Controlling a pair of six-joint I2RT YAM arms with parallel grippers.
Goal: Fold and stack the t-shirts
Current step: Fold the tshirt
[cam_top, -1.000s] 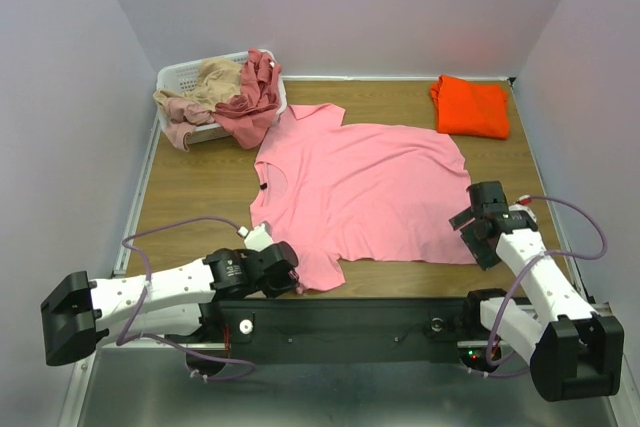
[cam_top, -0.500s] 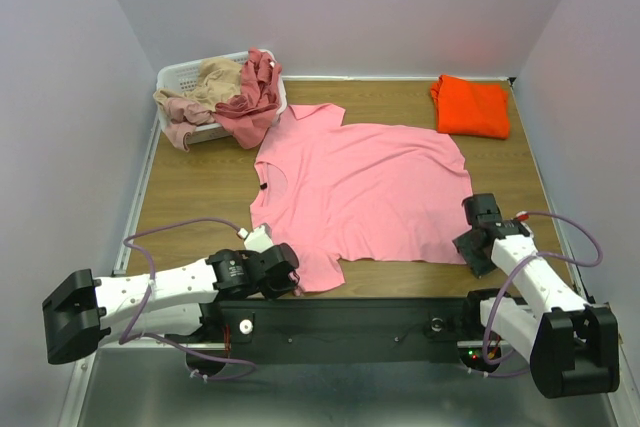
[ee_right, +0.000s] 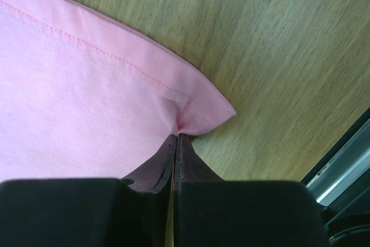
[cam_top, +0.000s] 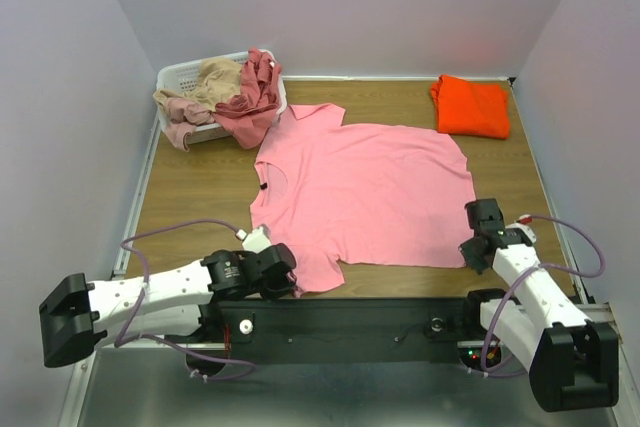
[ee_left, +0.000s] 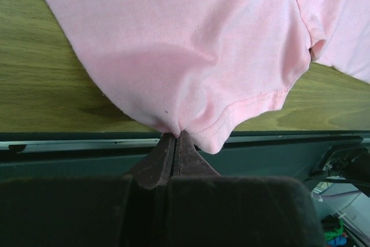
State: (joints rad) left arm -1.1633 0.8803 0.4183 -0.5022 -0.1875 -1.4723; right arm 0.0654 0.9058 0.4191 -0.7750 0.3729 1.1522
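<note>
- The pink t-shirt [cam_top: 360, 192] lies spread flat in the middle of the bench [cam_top: 200, 187], neck to the left and bottom hem to the right.
- The left hand [ee_left: 175, 134] is closed tight on the hem of the near sleeve. Its wrist view shows the cloth puckered where the two fingertips meet.
- The right hand [ee_right: 176, 135] is likewise clamped on the near corner of the bottom hem, with the stitched edge creased into the pinch.
- With both near points gripped and the shirt not yet lifted, I judge this to be the start of its first fold.
- The next move probably calls for raising both hands together, keeping the near edge taut between them. They would carry it over toward the far edge and lay it down without dragging the rest of the shirt.
- The count is one pink t-shirt spread out and one orange t-shirt [cam_top: 470, 105], already folded, at the far right corner.
- One white basket [cam_top: 178, 75] stands at the far left, holding a crumpled heap.
- In that heap I make out a dusty rose piece [cam_top: 255, 97], a tan piece [cam_top: 215, 77] and a paler piece [cam_top: 180, 119] hanging over the rim. Whether that makes three shirts or fewer, I cannot tell.
- So far the stack consists of the orange one alone.
</note>
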